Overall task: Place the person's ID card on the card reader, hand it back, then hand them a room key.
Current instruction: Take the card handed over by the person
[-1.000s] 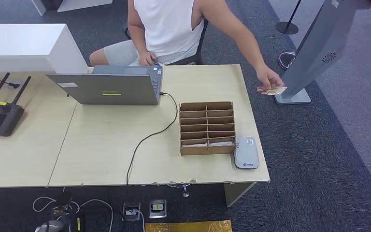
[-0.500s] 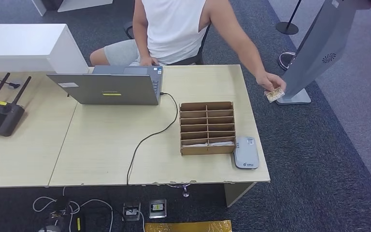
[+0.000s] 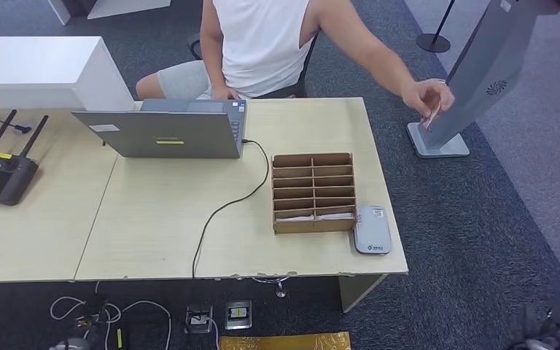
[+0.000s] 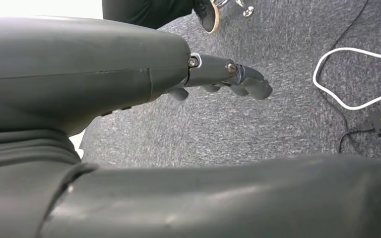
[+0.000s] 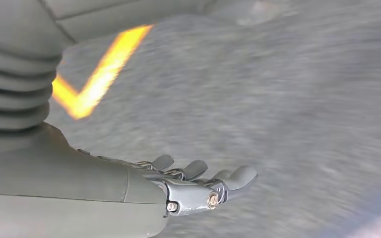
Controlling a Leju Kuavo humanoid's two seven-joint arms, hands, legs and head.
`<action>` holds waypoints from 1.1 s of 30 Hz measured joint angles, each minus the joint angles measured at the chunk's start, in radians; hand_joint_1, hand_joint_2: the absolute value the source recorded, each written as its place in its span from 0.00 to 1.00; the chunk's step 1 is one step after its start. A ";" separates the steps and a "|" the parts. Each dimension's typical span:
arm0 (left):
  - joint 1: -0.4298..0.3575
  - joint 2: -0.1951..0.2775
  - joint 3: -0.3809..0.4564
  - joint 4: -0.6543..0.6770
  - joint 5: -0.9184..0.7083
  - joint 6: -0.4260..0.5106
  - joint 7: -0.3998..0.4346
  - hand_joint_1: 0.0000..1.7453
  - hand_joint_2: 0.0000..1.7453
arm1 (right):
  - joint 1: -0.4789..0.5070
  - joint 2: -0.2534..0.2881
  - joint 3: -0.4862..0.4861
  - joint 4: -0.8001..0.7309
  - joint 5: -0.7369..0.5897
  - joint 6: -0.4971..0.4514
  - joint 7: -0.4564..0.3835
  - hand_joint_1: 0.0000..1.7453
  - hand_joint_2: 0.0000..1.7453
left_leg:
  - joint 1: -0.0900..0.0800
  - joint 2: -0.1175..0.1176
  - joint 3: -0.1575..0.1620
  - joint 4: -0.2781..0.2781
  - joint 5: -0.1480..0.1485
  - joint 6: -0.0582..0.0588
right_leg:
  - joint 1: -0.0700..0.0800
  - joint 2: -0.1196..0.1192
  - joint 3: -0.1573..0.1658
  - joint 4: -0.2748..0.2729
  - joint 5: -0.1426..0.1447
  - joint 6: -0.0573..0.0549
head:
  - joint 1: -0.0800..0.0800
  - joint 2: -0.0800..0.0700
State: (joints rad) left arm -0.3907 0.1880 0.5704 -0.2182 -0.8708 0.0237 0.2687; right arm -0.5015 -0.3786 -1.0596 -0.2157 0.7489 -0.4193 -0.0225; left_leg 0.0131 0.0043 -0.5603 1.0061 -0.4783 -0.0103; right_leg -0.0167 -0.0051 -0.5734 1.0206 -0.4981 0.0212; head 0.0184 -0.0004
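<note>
Up goes the person's hand [image 3: 425, 96], lifting the ID card [image 3: 432, 114] off toward two o'clock, beyond the desk [image 3: 153, 219] corner, and the right hand [image 3: 543, 329] is just rising into sight at five o'clock! Its fingers are spread and empty; the left hand [image 4: 218, 77] hangs loosely uncurled over carpet, holding nothing. The card reader [image 3: 371, 229] waits at the desk's near right corner. That card looks thin, stiff, light and slick, so I'd pinch its free edge.
</note>
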 joint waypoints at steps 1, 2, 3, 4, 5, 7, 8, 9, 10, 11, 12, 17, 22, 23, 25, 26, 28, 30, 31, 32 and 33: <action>-0.001 0.001 -0.002 0.000 0.001 0.001 0.000 0.00 0.00 | -0.035 -0.016 -0.003 -0.003 -0.014 0.000 -0.022 0.00 1.00 | -0.001 0.000 -0.001 0.000 0.000 0.000 | -0.001 0.000 -0.001 0.000 0.001 0.000 | 0.000 0.000; -0.002 0.002 -0.005 0.000 0.003 0.002 0.000 0.00 0.00 | -0.075 -0.031 -0.005 -0.007 -0.029 0.005 -0.049 0.00 1.00 | -0.002 0.001 -0.002 0.000 0.001 0.000 | -0.002 0.001 -0.002 0.001 0.002 0.001 | 0.000 0.000; -0.003 0.004 -0.008 0.000 0.006 0.005 0.000 0.00 0.00 | -0.125 -0.048 -0.006 -0.012 -0.045 0.012 -0.078 0.00 1.00 | -0.003 0.002 -0.002 0.000 0.001 0.001 | -0.003 0.001 -0.004 0.002 0.002 0.001 | -0.001 0.000; -0.004 0.005 -0.010 0.000 0.009 0.009 0.000 0.00 0.00 | -0.183 -0.064 -0.004 -0.018 -0.058 0.019 -0.105 0.00 1.00 | -0.005 0.003 -0.003 0.000 0.002 0.002 | -0.005 0.002 -0.005 0.003 0.003 0.002 | -0.001 0.000; -0.006 0.006 -0.012 0.000 0.012 0.013 0.000 0.00 0.00 | -0.244 -0.080 -0.001 -0.025 -0.068 0.025 -0.129 0.00 1.00 | -0.006 0.004 -0.003 0.000 0.003 0.003 | -0.006 0.003 -0.006 0.003 0.004 0.002 | -0.001 0.000; -0.007 0.006 -0.015 0.000 0.019 0.019 -0.001 0.00 0.00 | -0.366 -0.104 0.017 -0.037 -0.086 0.027 -0.158 0.00 1.00 | -0.006 0.004 -0.003 0.000 0.004 0.004 | -0.006 0.002 -0.006 0.003 0.004 0.002 | 0.000 0.000; -0.006 0.006 -0.016 0.000 0.021 0.020 -0.002 0.00 0.00 | -0.420 -0.109 0.032 -0.043 -0.099 0.024 -0.174 0.00 1.00 | -0.006 0.004 -0.003 0.000 0.004 0.004 | -0.006 0.002 -0.006 0.003 0.004 0.002 | 0.000 0.000; -0.006 0.006 -0.018 0.000 0.021 0.021 -0.005 0.00 0.00 | -0.470 -0.111 0.048 -0.050 -0.116 0.018 -0.196 0.00 1.00 | -0.006 0.002 -0.004 0.000 0.005 0.004 | -0.006 0.000 -0.006 0.004 0.004 0.002 | 0.000 0.000; -0.006 0.006 -0.020 0.000 0.021 0.021 -0.007 0.00 0.00 | -0.517 -0.110 0.067 -0.056 -0.135 0.010 -0.221 0.00 1.00 | -0.006 0.000 -0.005 0.000 0.005 0.005 | -0.006 -0.002 -0.006 0.004 0.004 0.002 | 0.000 0.000; -0.008 0.006 -0.022 0.000 0.019 0.020 -0.010 0.00 0.00 | -0.562 -0.108 0.089 -0.063 -0.153 0.003 -0.248 0.00 1.00 | -0.006 -0.002 -0.006 0.000 0.006 0.005 | -0.006 -0.004 -0.006 0.004 0.004 0.003 | 0.000 0.000; -0.009 0.006 -0.024 0.000 0.017 0.020 -0.011 0.00 0.00 | -0.606 -0.105 0.113 -0.071 -0.170 -0.003 -0.272 0.00 1.00 | -0.006 -0.004 -0.006 0.000 0.007 0.005 | -0.006 -0.006 -0.006 0.004 0.004 0.003 | 0.000 0.000; -0.024 0.005 -0.041 0.000 0.003 0.019 -0.011 0.00 0.00 | -0.800 -0.050 0.323 -0.135 -0.304 -0.047 -0.304 0.00 1.00 | -0.005 -0.006 -0.007 0.000 0.008 0.004 | -0.005 -0.009 -0.006 0.004 0.004 0.002 | 0.000 0.000; -0.032 0.002 -0.056 0.000 0.000 0.018 -0.011 0.00 0.00 | -0.895 0.010 0.631 -0.232 -0.380 -0.149 -0.338 0.00 1.00 | -0.005 -0.006 -0.007 0.000 0.008 0.004 | -0.005 -0.008 -0.007 0.004 0.004 0.002 | 0.000 0.000; -0.033 0.002 -0.059 0.000 0.000 0.017 -0.011 0.00 0.00 | -0.908 0.021 0.690 -0.248 -0.373 -0.161 -0.344 0.00 1.00 | -0.005 -0.006 -0.007 0.000 0.008 0.004 | -0.005 -0.008 -0.007 0.004 0.004 0.002 | 0.000 0.000; -0.037 0.000 -0.063 0.000 0.000 0.013 -0.011 0.00 0.00 | -0.928 0.046 0.806 -0.275 -0.327 -0.159 -0.343 0.00 1.00 | -0.005 -0.005 -0.007 0.000 0.008 0.004 | -0.005 -0.006 -0.007 0.004 0.004 0.002 | 0.000 0.000; -0.039 -0.001 -0.065 0.000 0.000 0.010 -0.011 0.00 0.00 | -0.935 0.059 0.860 -0.285 -0.294 -0.149 -0.337 0.00 1.00 | -0.005 -0.005 -0.007 0.000 0.008 0.003 | -0.005 -0.006 -0.007 0.004 0.004 0.002 | 0.000 0.000; -0.043 -0.004 -0.069 0.000 -0.001 0.001 -0.011 0.00 0.00 | -0.941 0.089 0.974 -0.301 -0.211 -0.115 -0.315 0.00 1.00 | -0.005 -0.004 -0.006 0.000 0.008 0.003 | -0.004 -0.005 -0.007 0.004 0.004 0.002 | 0.000 0.000; -0.047 -0.006 -0.074 0.000 -0.003 -0.010 -0.011 0.00 0.00 | -0.942 0.120 1.078 -0.309 -0.124 -0.078 -0.294 0.00 1.00 | -0.005 -0.003 -0.006 0.000 0.008 0.003 | -0.004 -0.004 -0.007 0.004 0.004 0.002 | 0.000 0.000; -0.049 -0.007 -0.076 0.000 -0.004 -0.014 -0.011 0.00 0.00 | -0.941 0.134 1.123 -0.311 -0.087 -0.063 -0.287 0.00 1.00 | -0.004 -0.003 -0.006 0.000 0.008 0.003 | -0.004 -0.004 -0.007 0.004 0.004 0.002 | 0.000 0.000; -0.050 -0.008 -0.077 0.000 -0.004 -0.018 -0.011 0.00 0.00 | -0.940 0.149 1.165 -0.312 -0.055 -0.049 -0.283 0.00 1.00 | -0.004 -0.003 -0.006 0.000 0.008 0.003 | -0.003 -0.004 -0.007 0.004 0.004 0.002 | 0.000 0.000; -0.052 -0.008 -0.079 0.000 -0.005 -0.020 -0.011 0.00 0.00 | -0.937 0.163 1.205 -0.312 -0.030 -0.037 -0.282 0.00 1.00 | -0.003 -0.003 -0.006 0.000 0.009 0.002 | -0.003 -0.005 -0.007 0.004 0.004 0.002 | 0.000 0.000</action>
State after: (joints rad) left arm -0.4423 0.1800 0.4916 -0.2186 -0.8760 0.0034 0.2575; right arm -1.4382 -0.2159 0.1454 -0.5281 0.7188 -0.4564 -0.3043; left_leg 0.0099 0.0009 -0.5662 1.0060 -0.4697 -0.0079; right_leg -0.0194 -0.0097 -0.5801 1.0251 -0.4942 0.0234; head 0.0181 -0.0004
